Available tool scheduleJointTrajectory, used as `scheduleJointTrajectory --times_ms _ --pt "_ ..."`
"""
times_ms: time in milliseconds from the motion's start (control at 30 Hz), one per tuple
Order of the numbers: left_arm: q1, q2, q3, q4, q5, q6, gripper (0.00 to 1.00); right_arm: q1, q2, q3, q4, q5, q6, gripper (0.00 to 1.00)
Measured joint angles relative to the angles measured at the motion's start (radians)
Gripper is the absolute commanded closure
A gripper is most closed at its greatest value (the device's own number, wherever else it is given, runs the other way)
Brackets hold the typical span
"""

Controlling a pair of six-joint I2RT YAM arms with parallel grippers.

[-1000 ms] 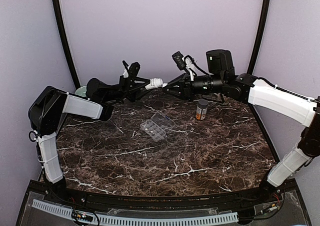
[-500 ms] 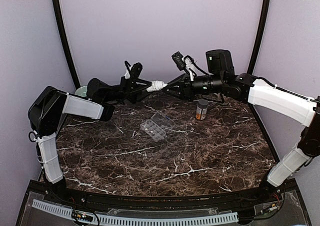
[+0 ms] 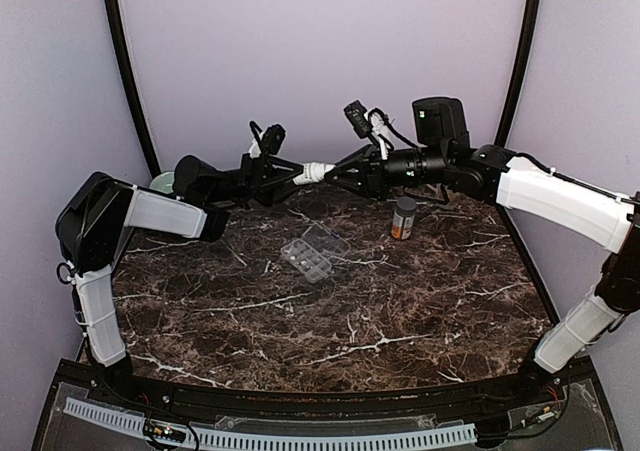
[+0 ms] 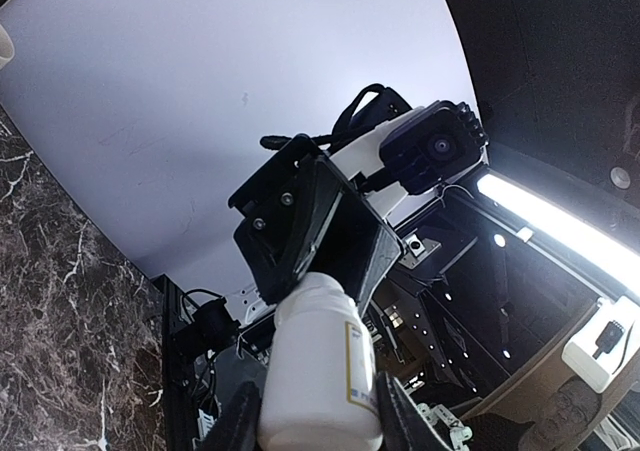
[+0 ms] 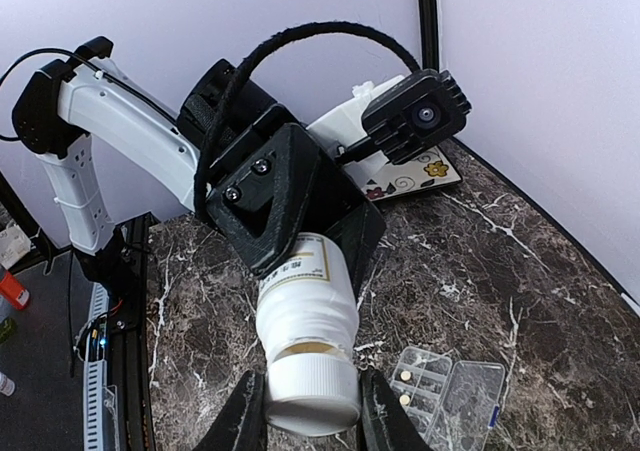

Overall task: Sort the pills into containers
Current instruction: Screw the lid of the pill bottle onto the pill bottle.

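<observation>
Both arms are up at the back, sharing the little white bottle [image 3: 315,170] in mid-air. The left gripper [image 4: 320,416] is clamped narrow on its body, and the right gripper [image 5: 310,411] pinches the cap end, touching both sides as far as I can see. Well below them the organiser box [image 3: 314,253] lies lid-open mid-table, with the amber bottle [image 3: 403,218] upright to its right.
</observation>
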Motion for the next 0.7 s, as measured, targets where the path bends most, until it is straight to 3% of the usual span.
scheduleJointTrajectory --times_ms 700 --pt "-0.004 -0.028 0.000 -0.084 0.028 0.077 1.00 0.000 0.000 0.023 -0.030 -0.006 -0.011 0.99"
